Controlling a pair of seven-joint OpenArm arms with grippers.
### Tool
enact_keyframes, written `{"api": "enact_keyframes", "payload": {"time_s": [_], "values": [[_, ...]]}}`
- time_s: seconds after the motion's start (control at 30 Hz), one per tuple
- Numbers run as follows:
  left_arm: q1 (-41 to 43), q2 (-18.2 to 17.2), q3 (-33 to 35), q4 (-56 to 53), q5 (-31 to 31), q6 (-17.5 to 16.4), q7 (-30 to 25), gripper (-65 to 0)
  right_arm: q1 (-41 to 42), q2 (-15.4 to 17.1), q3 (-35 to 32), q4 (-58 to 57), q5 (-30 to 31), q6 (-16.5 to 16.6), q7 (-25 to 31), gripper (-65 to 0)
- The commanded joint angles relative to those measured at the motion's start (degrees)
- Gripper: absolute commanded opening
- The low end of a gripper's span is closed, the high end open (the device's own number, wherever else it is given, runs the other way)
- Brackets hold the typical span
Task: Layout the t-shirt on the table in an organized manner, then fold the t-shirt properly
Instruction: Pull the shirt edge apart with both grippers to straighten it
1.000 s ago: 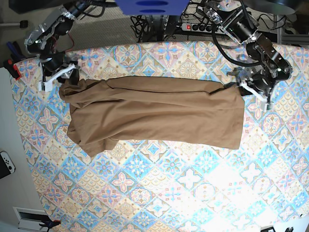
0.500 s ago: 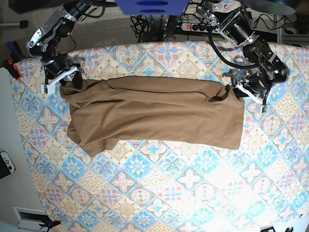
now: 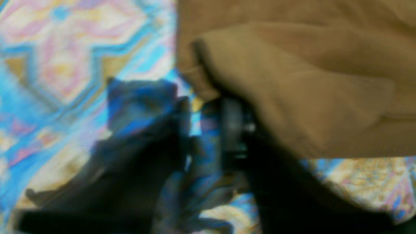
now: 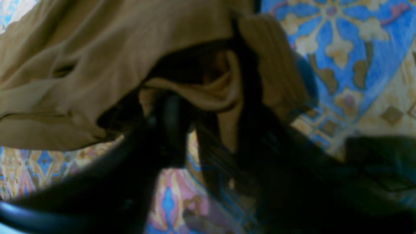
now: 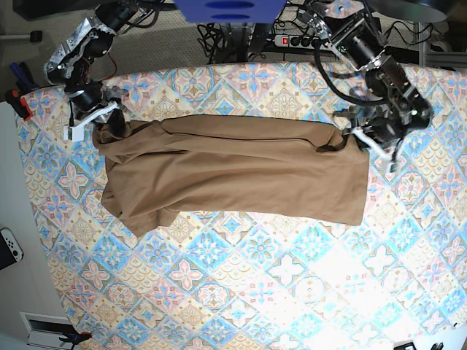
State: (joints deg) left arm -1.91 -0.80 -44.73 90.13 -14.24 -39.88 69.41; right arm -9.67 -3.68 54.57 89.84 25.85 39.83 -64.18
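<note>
1. The t-shirt [image 5: 233, 171] lies stretched crosswise over the upper half of the table [image 5: 241, 292], a long tan band with its 9 o'clock end bunched and a flap sagging toward 7 o'clock.
2. From 4 to 8 o'clock of the shirt the patterned cloth is bare right out to the table's near edge; that is the widest open room.
3. At 12 o'clock only a narrow strip of table separates the shirt from the far edge, where cables and a power strip [image 5: 295, 41] lie beyond.
4. The left gripper [image 5: 359, 138] sits at the shirt's 3 o'clock corner, still closing, with fabric draped against one finger in the wrist view; the blur hides whether cloth is pinched.
5. The right gripper [image 5: 98, 120] is at the 9 o'clock corner, fabric folded between its fingers [image 4: 169, 123]; I cannot tell how tight.
6. A white game controller [image 5: 9, 246] rests off the table's 9 o'clock side.
</note>
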Motion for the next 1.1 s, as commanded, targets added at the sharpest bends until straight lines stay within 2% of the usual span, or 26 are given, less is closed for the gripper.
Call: {"api": "enact_keyframes", "payload": {"time_s": [0.0,0.03,0.17,0.33,0.43,0.6,0.77,1.07], "values": [[-0.51,-0.04,0.11,0.55,0.13,-0.12,0.09,-65.0,-0.31,0.12,-0.1,0.4,-0.92,0.17,-1.53,-59.7],[-0.51,-0.04,0.11,0.55,1.01,-0.12,0.09,-65.0,-0.31,0.12,-0.1,0.4,-0.92,0.17,-1.53,-65.0],[-0.59,0.4,0.2,0.55,3.91,-0.12,0.09,-65.0,-0.48,0.12,-0.1,0.4,-0.92,0.17,-1.71,-65.0],[0.81,-0.04,-0.15,0.73,4.0,-0.12,0.44,-65.0,-4.0,0.21,-0.1,0.49,-0.92,0.17,-1.97,-65.0],[3.19,-2.15,0.03,2.4,3.65,-0.12,0.26,-65.0,-4.88,1.79,-0.1,1.89,-0.92,0.17,-1.97,-65.0],[6.35,-2.41,-0.06,6.0,3.65,-0.12,0.18,-65.0,-5.14,3.46,0.07,4.44,-0.92,0.17,-2.23,-65.0],[9.34,-2.41,-0.15,10.05,3.65,-0.12,0.35,-65.0,-4.97,4.78,0.16,4.71,-0.92,0.17,-6.19,-65.0],[13.47,-2.41,-0.06,14.71,4.0,-0.12,0.44,-65.0,-4.7,6.8,2.71,4.71,-0.92,0.17,-6.72,-65.0]]}}
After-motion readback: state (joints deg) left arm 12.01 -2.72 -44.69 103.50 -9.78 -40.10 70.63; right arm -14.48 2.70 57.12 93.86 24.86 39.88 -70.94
